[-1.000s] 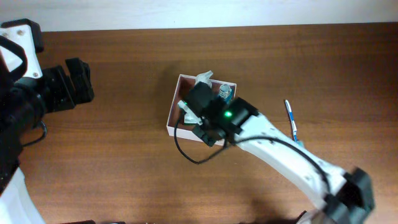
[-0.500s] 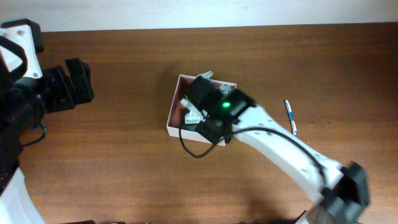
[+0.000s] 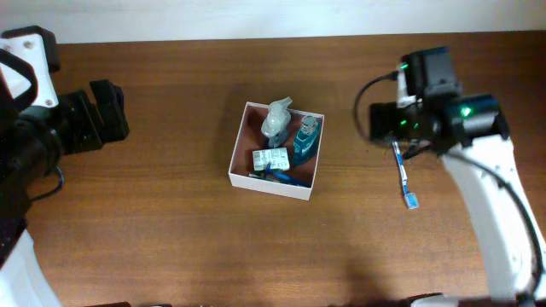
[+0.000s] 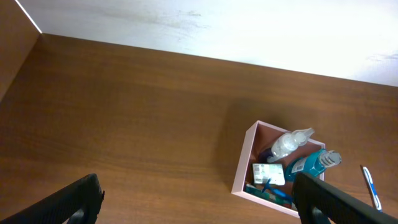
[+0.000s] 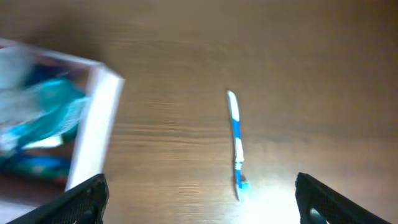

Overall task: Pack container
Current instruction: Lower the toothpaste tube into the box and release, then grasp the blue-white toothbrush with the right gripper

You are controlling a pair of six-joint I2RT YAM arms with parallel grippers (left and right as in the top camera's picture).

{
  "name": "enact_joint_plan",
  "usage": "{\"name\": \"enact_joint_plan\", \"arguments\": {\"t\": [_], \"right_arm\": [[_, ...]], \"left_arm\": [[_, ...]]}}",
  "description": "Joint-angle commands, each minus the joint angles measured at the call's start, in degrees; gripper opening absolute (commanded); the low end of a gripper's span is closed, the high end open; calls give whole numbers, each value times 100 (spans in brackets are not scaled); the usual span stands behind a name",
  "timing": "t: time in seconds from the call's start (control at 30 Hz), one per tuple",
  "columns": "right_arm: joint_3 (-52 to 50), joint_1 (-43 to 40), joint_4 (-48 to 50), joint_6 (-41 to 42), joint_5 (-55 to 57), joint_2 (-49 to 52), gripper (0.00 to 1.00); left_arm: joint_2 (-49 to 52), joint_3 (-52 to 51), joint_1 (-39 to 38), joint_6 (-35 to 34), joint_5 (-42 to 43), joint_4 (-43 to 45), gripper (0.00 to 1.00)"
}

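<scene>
The container, a square shallow box with white walls, sits mid-table. Inside it lie a clear spray bottle, a blue bottle, a green-and-white packet and a blue-handled item. A blue-and-white toothbrush lies on the wood to the container's right. My right gripper hovers open and empty above the toothbrush, with the container's wall at its left. My left gripper hangs open and empty far to the left, with the container ahead of it.
The table's far edge meets a white wall along the top. The left arm's dark body fills the left side, and the white right arm runs down the right side. A black cable loops beside the right wrist.
The right gripper was shut low over the container, opened there, then swung right to above the toothbrush. The container's contents now show. The left arm has not moved.
</scene>
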Motion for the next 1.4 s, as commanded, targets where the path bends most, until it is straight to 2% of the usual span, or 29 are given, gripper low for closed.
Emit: {"name": "enact_joint_plan", "arguments": {"t": [0.0,0.17,0.47,0.57,0.63,0.73,0.83,0.87,0.97,1.03,1.17,1.37], "right_arm": [[-358,-597,190,138,-293,699,92],[-402,-1215,262,-28,-861,1954,91],[-407,-1355,511,-286,-938,3069,91],[-407,-1355,538,-282,-944,3342,81],[-407,-1355,514,-282,-949,3521,70],[-409,-1355,494,-284,-938,3683,62],[-407,-1355,516,-282,-944,3687,43],[-404,-1355,514,-282,-944,3679,33],[-404,-1355,461,-280,-1003,3665,14],[-404,-1353,417,-280,-1115,3622,8],[-393,-1298,260,-278,-1202,3254,7],[-367,-905,122,-262,-1462,1700,6]], "left_arm": [[-61,11,28,13,0,-2,99],[-61,11,28,13,2,-2,99],[-61,11,28,13,0,-2,100],[-61,11,28,13,0,-2,99],[-61,11,28,13,0,-2,99],[-61,11,28,13,2,-2,100],[-61,11,28,13,0,-2,99],[-61,11,28,13,0,-2,100],[-61,11,28,13,0,-2,99],[-61,11,28,13,2,-2,100],[-61,11,28,13,2,0,99],[-61,11,28,13,0,-2,99]]}}
